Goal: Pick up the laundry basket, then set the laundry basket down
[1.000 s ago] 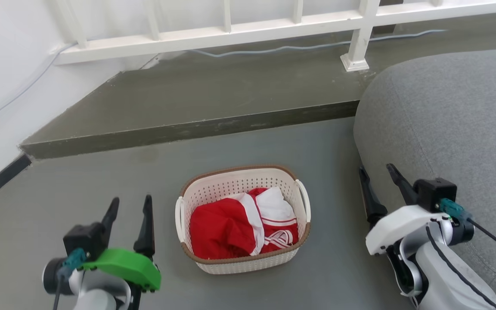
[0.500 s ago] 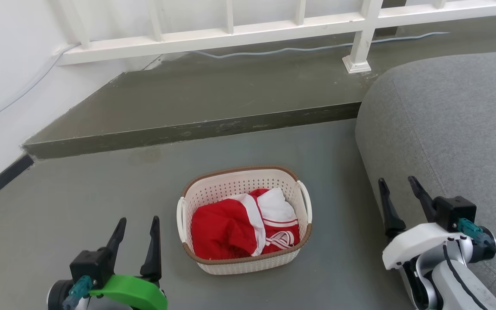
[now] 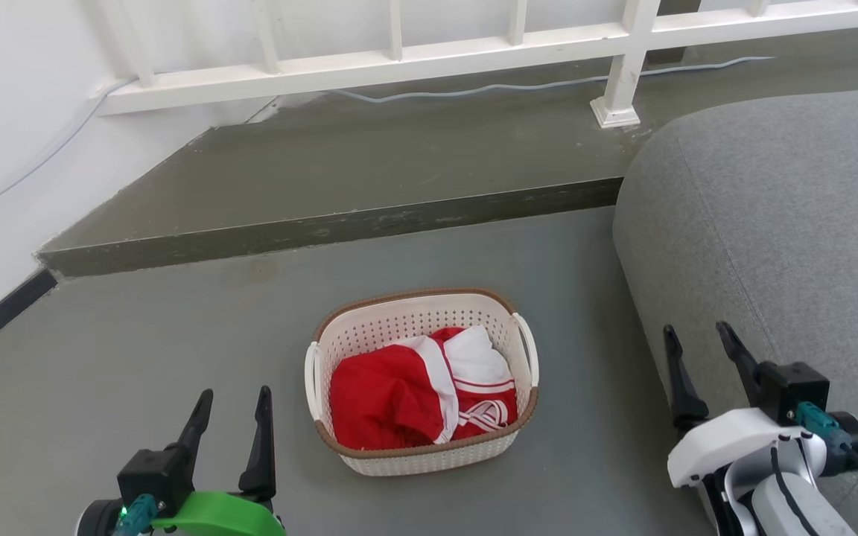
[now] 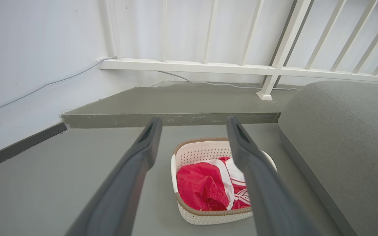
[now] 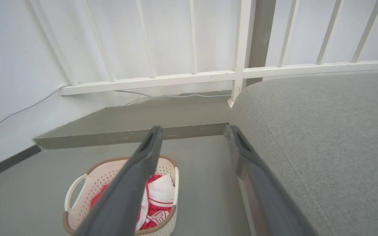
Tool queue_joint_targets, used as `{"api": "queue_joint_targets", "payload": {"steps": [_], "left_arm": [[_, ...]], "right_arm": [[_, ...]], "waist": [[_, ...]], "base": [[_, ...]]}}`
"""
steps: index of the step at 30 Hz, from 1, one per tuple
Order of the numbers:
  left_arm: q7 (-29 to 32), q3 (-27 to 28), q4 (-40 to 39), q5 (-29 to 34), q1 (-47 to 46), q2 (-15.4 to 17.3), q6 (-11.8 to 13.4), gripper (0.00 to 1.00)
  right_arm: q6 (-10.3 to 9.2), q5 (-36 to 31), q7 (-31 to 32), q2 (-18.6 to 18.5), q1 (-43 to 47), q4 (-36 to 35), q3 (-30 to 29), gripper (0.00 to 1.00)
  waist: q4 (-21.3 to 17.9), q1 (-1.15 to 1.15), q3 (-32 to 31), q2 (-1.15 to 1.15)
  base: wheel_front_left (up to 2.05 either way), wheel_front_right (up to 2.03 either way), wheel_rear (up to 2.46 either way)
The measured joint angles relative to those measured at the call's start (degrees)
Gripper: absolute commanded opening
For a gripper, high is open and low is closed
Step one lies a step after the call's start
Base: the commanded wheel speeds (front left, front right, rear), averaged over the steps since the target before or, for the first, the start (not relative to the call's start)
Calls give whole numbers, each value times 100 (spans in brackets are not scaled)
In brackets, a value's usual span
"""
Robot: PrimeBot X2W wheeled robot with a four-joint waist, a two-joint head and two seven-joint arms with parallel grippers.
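You have one laundry basket (image 3: 399, 320) to count, with two white handles (image 3: 528, 348) and one heap of red-and-white clothing (image 3: 392, 398); how many garments make up that heap, you cannot tell. You have two grippers, the left gripper (image 3: 236, 391) and the right gripper (image 3: 695, 327), each with two dark fingers (image 3: 259, 439), so four in all. You can also count one grey sofa (image 3: 771, 208), one white railing (image 3: 399, 63) with one thick post (image 3: 623, 74), one pale cable (image 3: 474, 89) and one raised step (image 3: 325, 223)

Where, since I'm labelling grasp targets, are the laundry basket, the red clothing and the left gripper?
laundry basket (image 3: 407, 321), head view, inner back wall.
red clothing (image 3: 380, 398), head view, red fabric's middle.
left gripper (image 3: 236, 391), head view, midway between its fingertips.
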Motion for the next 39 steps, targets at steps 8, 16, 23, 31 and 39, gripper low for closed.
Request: {"api": "queue_joint_targets", "payload": {"steps": [8,16,23,31,39], "left_arm": [[0,27,-81,45,76,5,21,100],[0,45,-108,46,170,4,48,100],[0,44,-120,46,218,1,56,100],[0,44,-146,46,280,-2,75,0],[33,15,46,-66,332,-66,53,0]], "right_arm": [[-1,-214,0,58,150,-54,-53,100],[0,-339,1,133,215,-205,-177,100],[-1,-453,40,198,327,-312,-227,100],[-1,-527,137,225,400,-397,-304,0],[49,-438,136,310,576,-215,-305,0]], "waist": [[5,0,-4,0],[9,0,-75,0],[11,0,-112,0],[16,0,-136,0],[17,0,-136,0]], "base": [[0,0,0],[0,0,0],[0,0,0],[0,0,0],[0,0,0]]}}
